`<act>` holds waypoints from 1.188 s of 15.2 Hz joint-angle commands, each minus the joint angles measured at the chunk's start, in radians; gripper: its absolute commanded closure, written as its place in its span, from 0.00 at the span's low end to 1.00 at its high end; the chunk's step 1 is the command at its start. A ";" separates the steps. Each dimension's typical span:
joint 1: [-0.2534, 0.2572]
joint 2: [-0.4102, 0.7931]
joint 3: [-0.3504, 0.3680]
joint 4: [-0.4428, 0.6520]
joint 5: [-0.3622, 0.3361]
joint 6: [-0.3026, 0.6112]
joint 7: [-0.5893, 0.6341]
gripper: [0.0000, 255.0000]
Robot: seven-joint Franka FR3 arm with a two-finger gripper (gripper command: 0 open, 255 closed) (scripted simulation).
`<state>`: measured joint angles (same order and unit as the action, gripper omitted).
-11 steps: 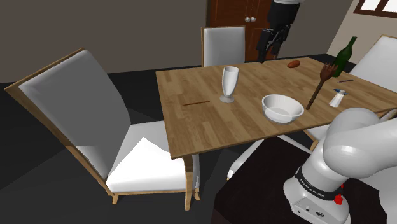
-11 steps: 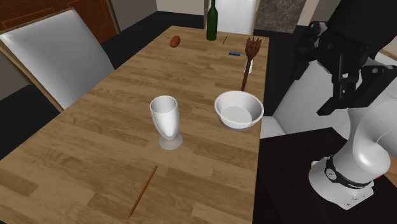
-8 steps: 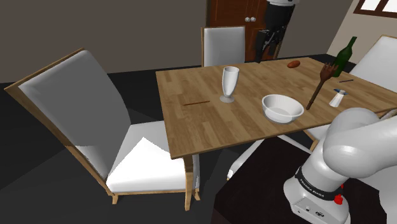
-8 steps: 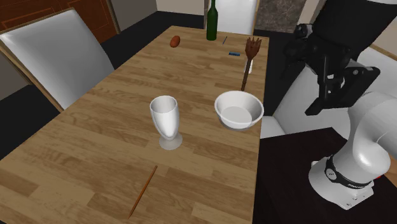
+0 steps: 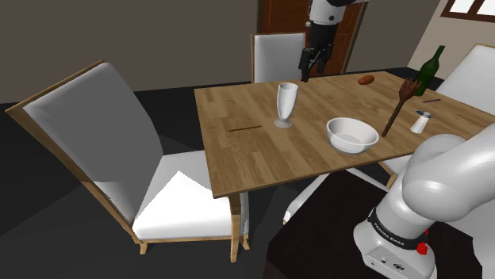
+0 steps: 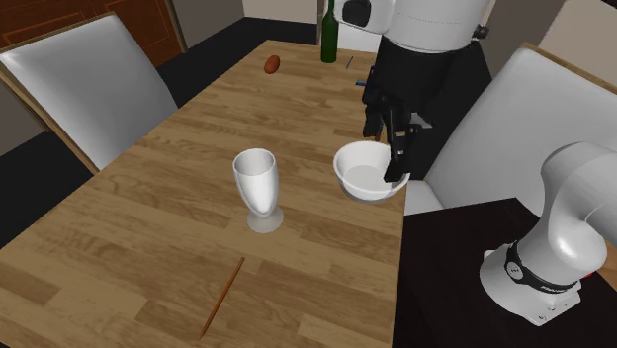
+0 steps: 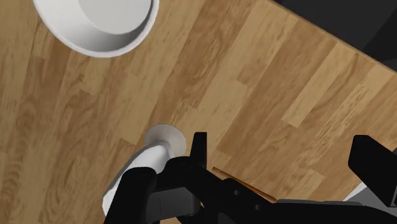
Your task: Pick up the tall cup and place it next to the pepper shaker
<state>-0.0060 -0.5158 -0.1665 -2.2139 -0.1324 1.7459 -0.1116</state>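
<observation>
Arm: base on the stand (image 5: 393, 242) at the shoulder view's lower right. A big white link (image 5: 444, 178) rises there, the middle links run off the top edge, and the wrist comes back in at top centre.

Gripper (image 5: 308, 66) hangs fingers-down, high over the table, only lining up with the far edge in the shoulder view.

Second exterior view: white forearm and black hand come down from the top. Gripper (image 6: 389, 146) sits in front of the far rim of the bowl (image 6: 371, 176); its height above it cannot be judged here.

Wrist view: gripper (image 7: 282, 141) has its fingers (image 7: 199, 147) wide apart, with only table and the thin stick in view between them. It holds nothing.

Cup (image 5: 285, 104): pale, tall, footed, upright near mid-table and clear of the hand. Cup (image 6: 257, 184) stands beside the bowl, not touching.

Wrist view: cup (image 7: 151, 159) lies just outside one finger, with its round foot plain. Its upper part is covered by the gripper body and cut by the frame edge. Bowl (image 7: 95, 25) is cut off too.

Shaker (image 5: 420, 122): small and white, near the table's right end beside a leaning wooden fork (image 5: 399, 103). It is well apart from the cup, with the bowl (image 5: 352, 134) between them.

Also on the table: a green bottle (image 5: 432, 66), a brown lump (image 5: 366, 79) and a thin stick (image 5: 243, 128). A dark speck near the bottle is too small to name.

The arm blocks part of the table's far right corner in the second exterior view.
</observation>
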 commanded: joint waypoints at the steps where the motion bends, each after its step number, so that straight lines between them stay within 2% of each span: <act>1: -0.001 0.075 -0.024 0.043 0.003 0.025 -0.026 0.00; 10: -0.012 0.427 -0.120 0.256 0.070 0.122 -0.161 0.00; 18: -0.067 0.768 -0.155 0.543 0.180 0.122 -0.283 0.00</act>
<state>-0.0634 0.2064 -0.3189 -1.7141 0.0324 1.8733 -0.3791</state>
